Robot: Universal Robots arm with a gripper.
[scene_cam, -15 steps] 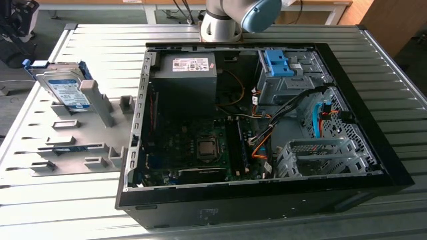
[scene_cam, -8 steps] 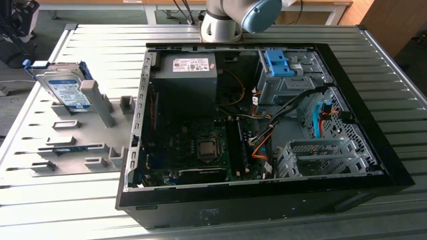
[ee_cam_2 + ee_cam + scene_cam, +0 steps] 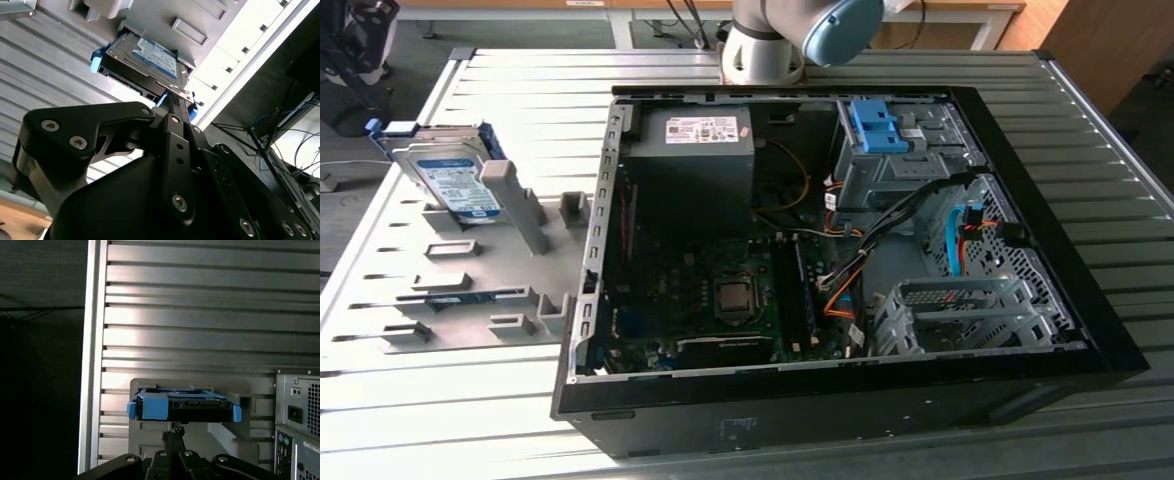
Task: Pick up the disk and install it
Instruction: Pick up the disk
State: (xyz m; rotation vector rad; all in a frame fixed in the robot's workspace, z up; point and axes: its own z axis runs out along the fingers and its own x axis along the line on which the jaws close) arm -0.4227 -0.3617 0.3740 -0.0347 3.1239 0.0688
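Observation:
The disk [image 3: 450,180], a silver drive with a white-and-blue label in a blue bracket, stands on edge in a grey fixture [image 3: 467,290] at the exterior view's left. The second wrist view has the disk [image 3: 147,60] label side on. The first wrist view has the disk [image 3: 182,407] edge on. My gripper [image 3: 172,432] points toward it from a distance, and in the second wrist view the gripper [image 3: 172,102] looks shut with nothing in it. The arm [image 3: 781,35] is at the exterior view's top-left edge, above the disk.
An open black computer case [image 3: 1067,300] lies on the slatted metal table [image 3: 520,70]. Inside are a grey power-supply box [image 3: 694,150], a blue bracket [image 3: 874,125] on the drive cage, cables and a metal cage [image 3: 961,315]. The case's rear panel [image 3: 297,415] stands beside the fixture.

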